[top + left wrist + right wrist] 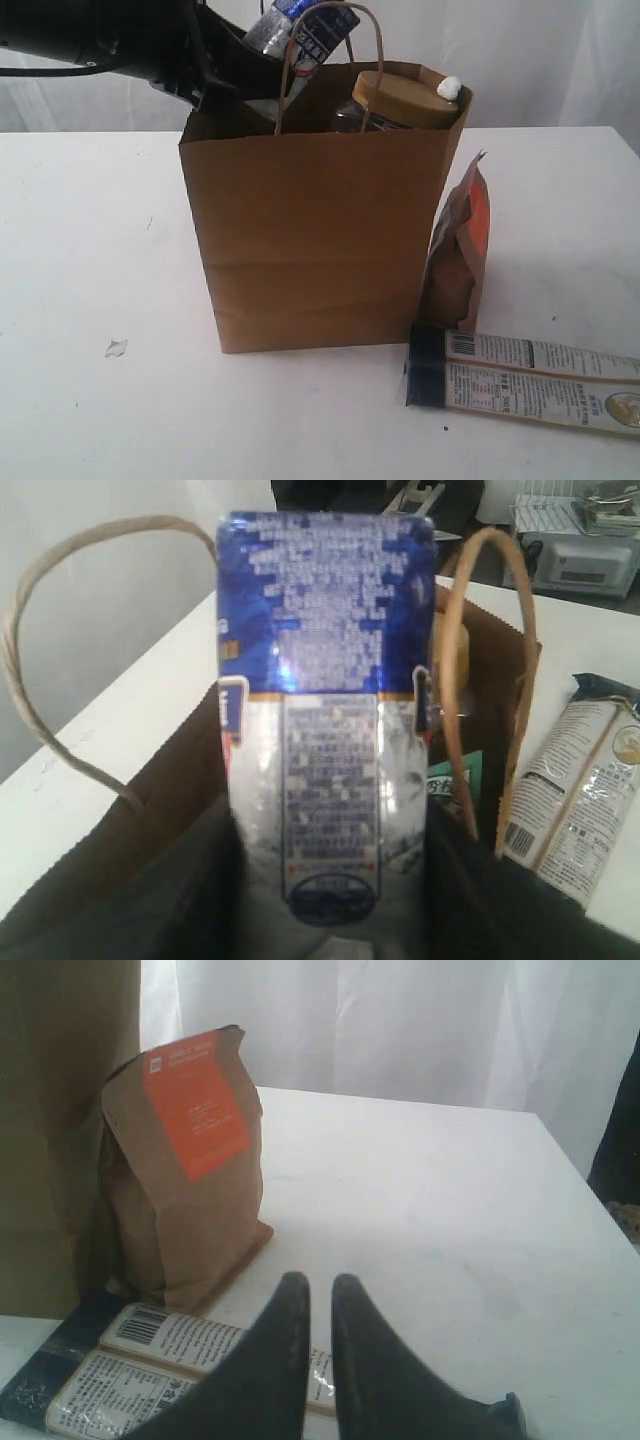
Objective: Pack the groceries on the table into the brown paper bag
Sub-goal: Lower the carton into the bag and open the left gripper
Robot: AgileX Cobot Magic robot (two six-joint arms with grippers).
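brown paper bag (320, 240) stands upright on the white table (90, 250). at its twelve o'clock, over the open mouth, the left gripper (330, 920) has its jaws clamped on the sides of the small white-blue carton (310, 35). a gold-lidded clear jar (405, 98) pokes above the rim. just beside the bag at three o'clock stands the brown-orange pouch (462, 250); at five o'clock lies the long white-blue packet (530, 380). the right gripper (318, 1285) hangs close by that packet, jaws almost together, holding nothing.

A white-blue carton (310, 35) hung over the brown paper bag (320, 230), a brown-orange pouch (462, 250) and long packet (530, 385) beside it
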